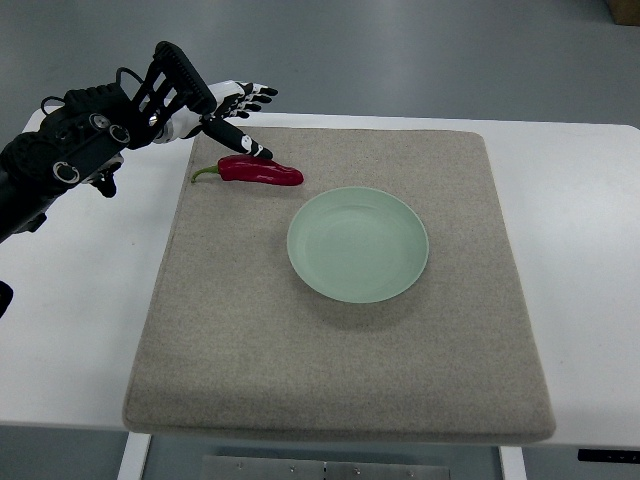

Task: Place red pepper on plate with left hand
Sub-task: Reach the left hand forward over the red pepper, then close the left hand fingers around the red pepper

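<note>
One left hand (228, 110) fingers spread, over red pepper (258, 171) | plate (358, 244) bare | forearm cut off at left edge

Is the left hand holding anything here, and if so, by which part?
Nothing is held. The left hand hovers open just above the red pepper, which lies on the mat beside the plate.

Left hand (215, 105) fingers (245, 143) spread above red pepper (258, 171).
</note>
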Action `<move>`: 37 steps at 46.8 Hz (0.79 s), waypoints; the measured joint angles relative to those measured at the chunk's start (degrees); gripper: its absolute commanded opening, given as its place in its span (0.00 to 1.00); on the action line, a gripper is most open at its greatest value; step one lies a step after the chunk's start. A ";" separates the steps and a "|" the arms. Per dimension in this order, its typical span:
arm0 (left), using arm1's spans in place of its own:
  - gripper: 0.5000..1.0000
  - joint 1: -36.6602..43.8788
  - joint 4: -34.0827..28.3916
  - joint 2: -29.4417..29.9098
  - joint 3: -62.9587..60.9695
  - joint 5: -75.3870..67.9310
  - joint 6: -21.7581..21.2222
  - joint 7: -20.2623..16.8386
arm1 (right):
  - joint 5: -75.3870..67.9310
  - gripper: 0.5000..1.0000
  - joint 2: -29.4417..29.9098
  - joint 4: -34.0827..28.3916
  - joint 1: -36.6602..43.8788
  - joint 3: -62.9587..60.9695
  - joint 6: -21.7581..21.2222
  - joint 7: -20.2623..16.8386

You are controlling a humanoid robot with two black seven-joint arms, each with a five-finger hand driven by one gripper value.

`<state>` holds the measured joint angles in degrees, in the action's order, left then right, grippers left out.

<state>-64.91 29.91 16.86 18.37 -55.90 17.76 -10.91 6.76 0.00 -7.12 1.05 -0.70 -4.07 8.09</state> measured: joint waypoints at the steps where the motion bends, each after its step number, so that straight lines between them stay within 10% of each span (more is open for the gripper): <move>1: 0.97 -0.01 0.15 0.02 0.00 -1.59 0.00 -0.03 | 0.00 0.86 0.00 0.00 0.00 0.00 0.00 0.00; 37: 0.84 0.33 3.35 -0.02 -2.21 -30.14 -4.85 -2.38 | 0.00 0.86 0.00 0.00 0.00 -0.01 0.03 0.00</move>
<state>-64.58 33.26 16.85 16.17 -86.04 12.91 -13.28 6.76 0.00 -7.12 1.06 -0.71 -4.04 8.09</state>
